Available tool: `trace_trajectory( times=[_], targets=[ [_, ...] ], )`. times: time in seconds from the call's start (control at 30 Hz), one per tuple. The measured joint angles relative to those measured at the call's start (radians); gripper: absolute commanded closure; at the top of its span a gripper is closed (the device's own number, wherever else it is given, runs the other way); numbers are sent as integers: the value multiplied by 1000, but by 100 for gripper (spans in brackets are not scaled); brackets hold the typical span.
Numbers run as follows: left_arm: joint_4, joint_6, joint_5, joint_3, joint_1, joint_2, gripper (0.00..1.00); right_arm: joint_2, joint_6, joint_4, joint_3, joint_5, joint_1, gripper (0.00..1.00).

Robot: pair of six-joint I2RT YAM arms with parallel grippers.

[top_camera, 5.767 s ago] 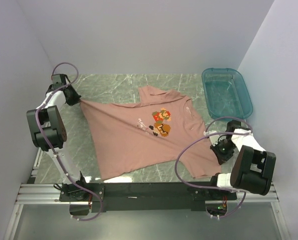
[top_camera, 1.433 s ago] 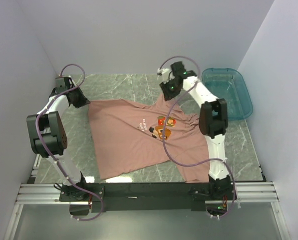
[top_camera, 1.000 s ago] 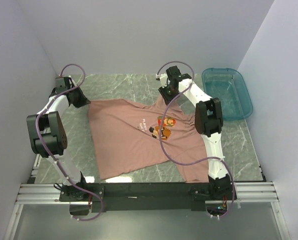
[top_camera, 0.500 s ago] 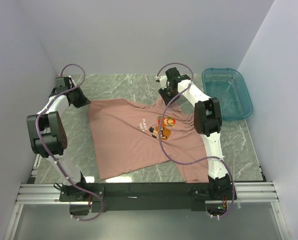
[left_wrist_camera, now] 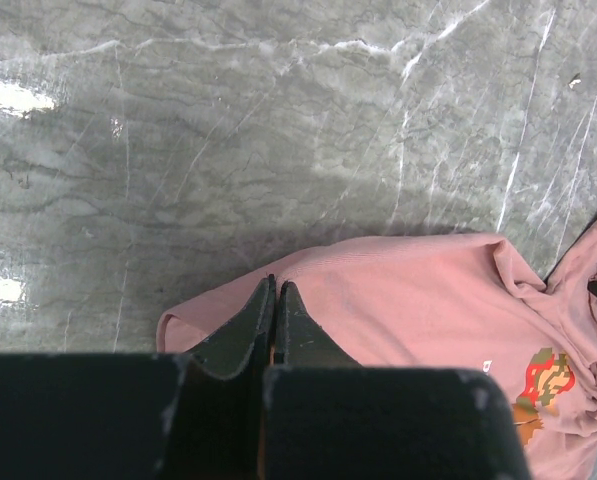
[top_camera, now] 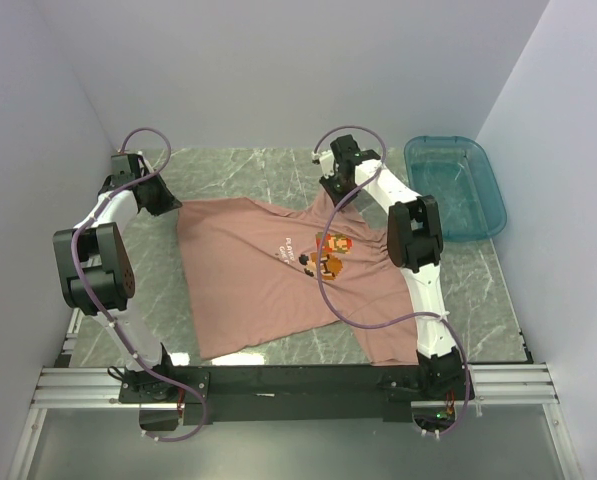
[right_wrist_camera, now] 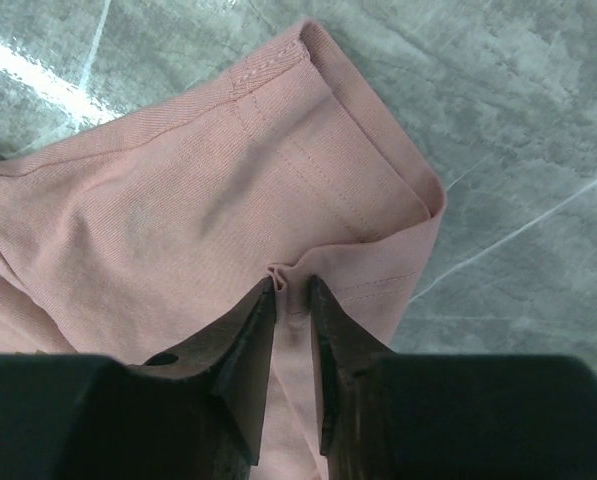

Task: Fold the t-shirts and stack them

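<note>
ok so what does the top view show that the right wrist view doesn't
Only the top view: the whole t-shirt spread out, its cartoon print, the teal bin, and the left gripper at the shirt's far-left corner. Only the right wrist view: the stitched hem and a small pucker of cloth pinched by the right gripper. Both: that gripper on the pink shirt, over the marble table.

White-and-black arms (top_camera: 113,203), purple cables (top_camera: 321,275)
</note>
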Motion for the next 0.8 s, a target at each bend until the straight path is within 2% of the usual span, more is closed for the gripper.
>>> trace_trajectory(
  times=[0.13, 0.27, 0.33, 0.8],
  targets=[
    [0, 0, 2, 0, 0, 0, 100, -6, 1, -4, 1, -3, -6, 81],
    [0, 0, 5, 0, 0, 0, 100, -27, 4, -8, 1, -11, -14, 96],
    [0, 0, 7, 0, 0, 0, 100, -47, 7, -11, 1, -19, -20, 100],
    [9, 0, 36, 0, 0, -9, 100, -240, 1, -24, -6, -150, -105, 100]
  ],
)
